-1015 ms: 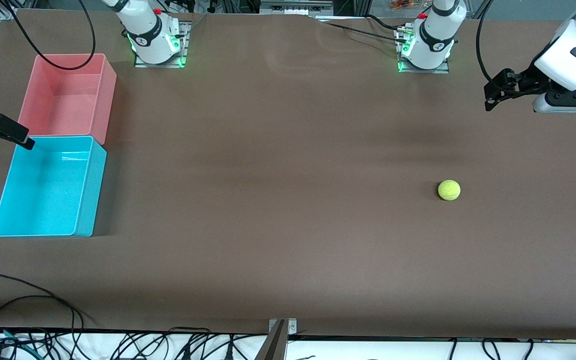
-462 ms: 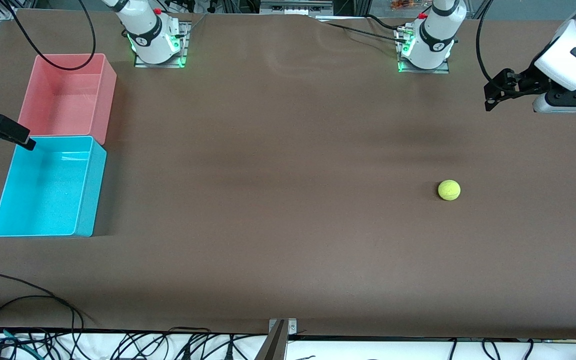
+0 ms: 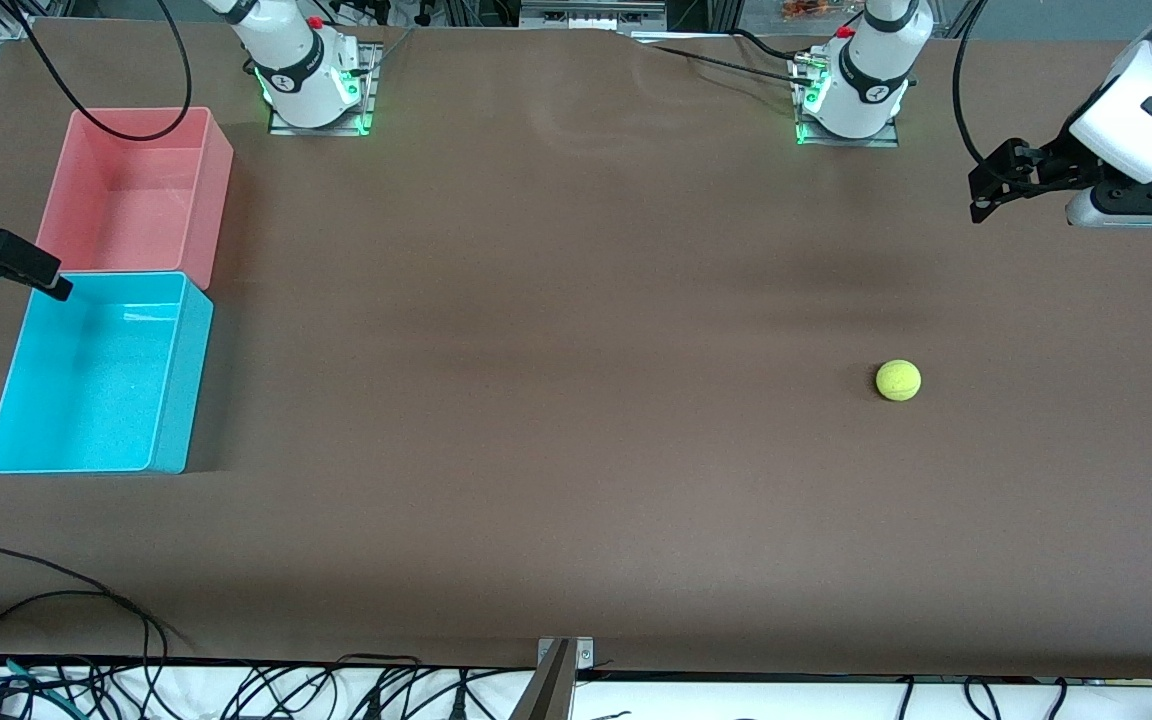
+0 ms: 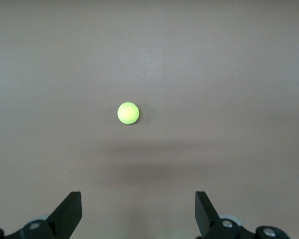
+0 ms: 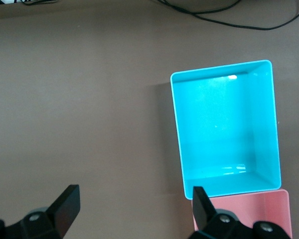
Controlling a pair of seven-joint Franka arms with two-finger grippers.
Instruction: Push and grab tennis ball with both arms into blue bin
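The tennis ball [image 3: 898, 381] rests alone on the brown table toward the left arm's end; it also shows in the left wrist view [image 4: 128, 113]. My left gripper [image 3: 986, 185] hangs open over bare table at that end, well apart from the ball, with nothing between its fingers [image 4: 138, 209]. The blue bin [image 3: 186, 380] stands empty at the right arm's end. My right gripper [image 3: 44, 280] hovers open and empty over the corner where the blue bin meets the pink bin. In the right wrist view the blue bin [image 5: 175, 119] lies ahead of the right gripper [image 5: 134, 204].
A pink bin [image 3: 218, 190], also empty, touches the blue bin on the side toward the arm bases; a corner of the pink bin [image 5: 249, 214] shows in the right wrist view. Loose black cables [image 3: 56, 600] lie along the table's front edge.
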